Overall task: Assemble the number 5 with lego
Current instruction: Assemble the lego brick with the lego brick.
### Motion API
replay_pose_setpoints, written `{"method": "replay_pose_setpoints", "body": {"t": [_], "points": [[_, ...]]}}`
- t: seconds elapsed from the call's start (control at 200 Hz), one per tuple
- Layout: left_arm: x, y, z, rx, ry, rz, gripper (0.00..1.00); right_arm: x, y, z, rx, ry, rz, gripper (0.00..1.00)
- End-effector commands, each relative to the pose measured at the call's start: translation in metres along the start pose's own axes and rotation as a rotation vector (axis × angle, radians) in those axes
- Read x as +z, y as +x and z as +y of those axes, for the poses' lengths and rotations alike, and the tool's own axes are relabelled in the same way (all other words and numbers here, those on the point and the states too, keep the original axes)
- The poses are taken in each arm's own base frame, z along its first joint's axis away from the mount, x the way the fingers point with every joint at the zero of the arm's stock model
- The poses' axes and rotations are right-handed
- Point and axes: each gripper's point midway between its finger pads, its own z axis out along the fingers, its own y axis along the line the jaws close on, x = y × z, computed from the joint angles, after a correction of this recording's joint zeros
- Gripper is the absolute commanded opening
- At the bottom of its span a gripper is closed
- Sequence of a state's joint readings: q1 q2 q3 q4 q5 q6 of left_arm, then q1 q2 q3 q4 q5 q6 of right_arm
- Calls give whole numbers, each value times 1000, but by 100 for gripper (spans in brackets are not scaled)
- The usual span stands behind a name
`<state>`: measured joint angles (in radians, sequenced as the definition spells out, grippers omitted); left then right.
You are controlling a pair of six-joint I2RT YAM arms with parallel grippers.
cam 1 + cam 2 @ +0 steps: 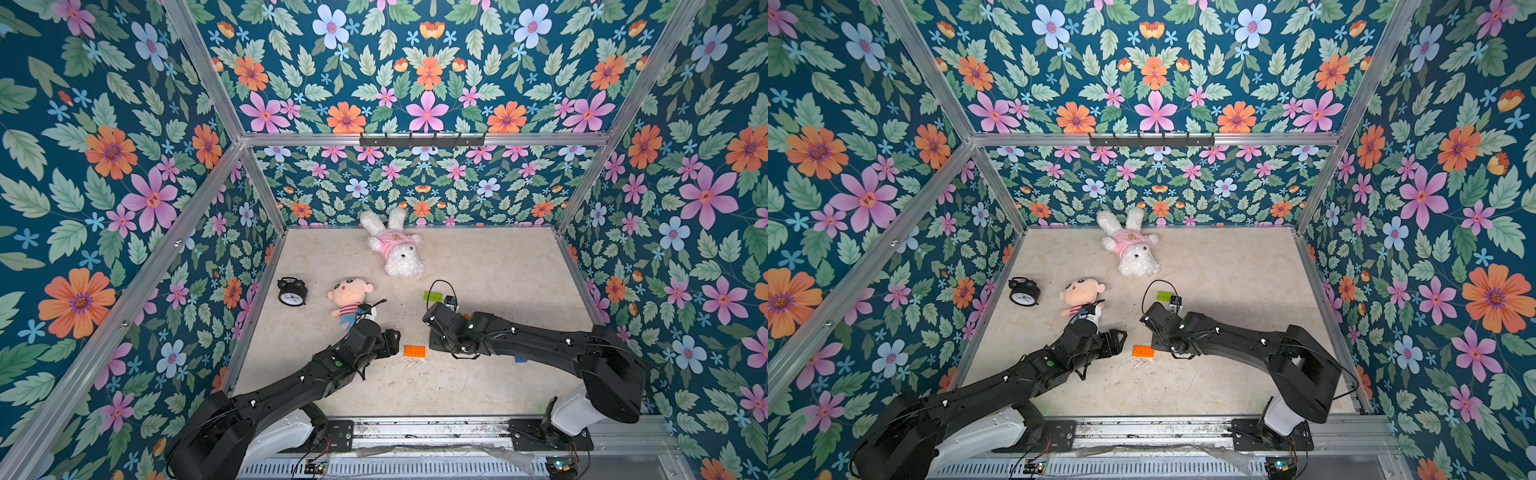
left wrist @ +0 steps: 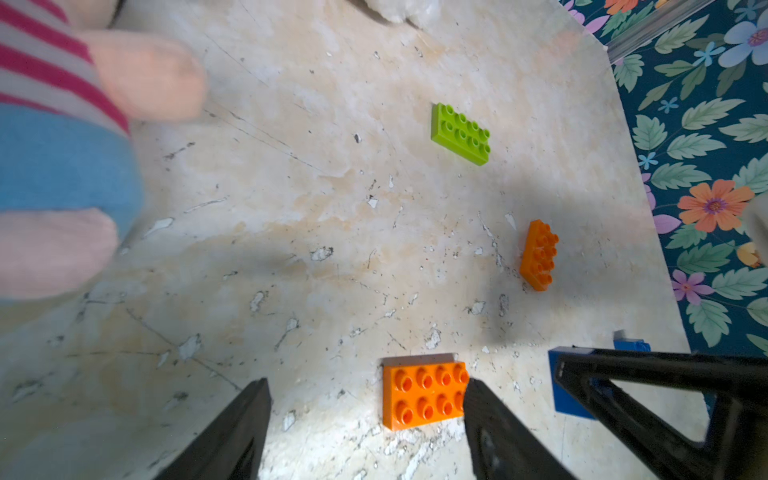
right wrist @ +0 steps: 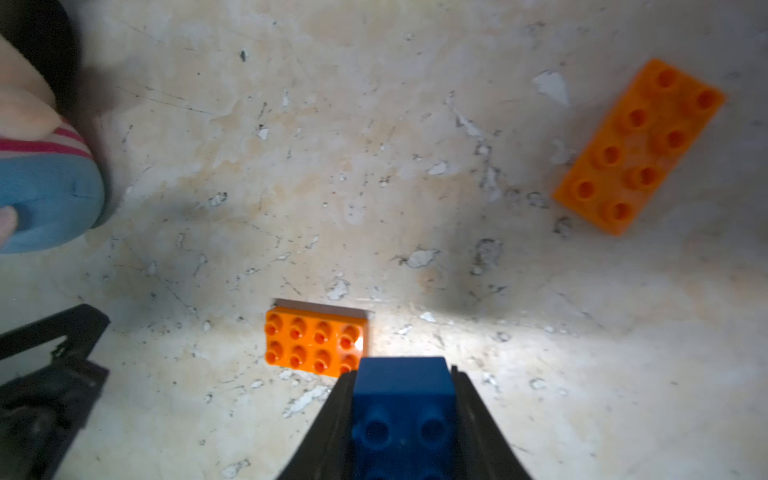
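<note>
One blue square brick (image 3: 402,399) sat pinched in right gripper (image 3: 401,372), close beside orange brick (image 3: 316,343) lying flat on table (image 1: 478,266), studs up. Left gripper (image 2: 365,392) spread wide, jaws short of same orange brick, not clamping it. Green brick (image 2: 460,134) and second orange brick (image 2: 539,255) lay apart, farther off; nothing joined yet. Risks: pressing blue onto unclamped orange could skid it away; misaligned studs would not seat; crowded grippers might collide.

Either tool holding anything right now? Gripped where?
Right tool is shut on a blue brick, clamped across two opposite side walls. Left tool is open and holds nothing.
</note>
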<state>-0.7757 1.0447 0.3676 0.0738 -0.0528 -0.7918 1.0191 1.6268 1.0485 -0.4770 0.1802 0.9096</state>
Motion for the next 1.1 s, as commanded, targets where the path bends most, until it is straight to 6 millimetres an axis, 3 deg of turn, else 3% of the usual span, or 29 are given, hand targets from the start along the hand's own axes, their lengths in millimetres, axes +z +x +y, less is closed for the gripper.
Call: {"method": "replay_pose_setpoints", "body": {"t": [0.0, 0.175, 0.415, 0.785, 1.095], "points": [[-3, -1, 13, -2, -55, -22, 79, 10, 5, 7, 41, 34, 23, 26], [-6, -1, 18, 6, -67, -36, 83, 13, 12, 16, 67, 48, 47, 26], [-13, -4, 23, -4, -61, -77, 99, 20, 19, 14, 81, 83, 69, 24], [-19, -6, 28, -15, -70, -106, 99, 28, 19, 28, 27, 115, 68, 23], [-22, -4, 34, -23, -88, -112, 99, 35, 24, 18, 0, 204, 67, 22]]}}
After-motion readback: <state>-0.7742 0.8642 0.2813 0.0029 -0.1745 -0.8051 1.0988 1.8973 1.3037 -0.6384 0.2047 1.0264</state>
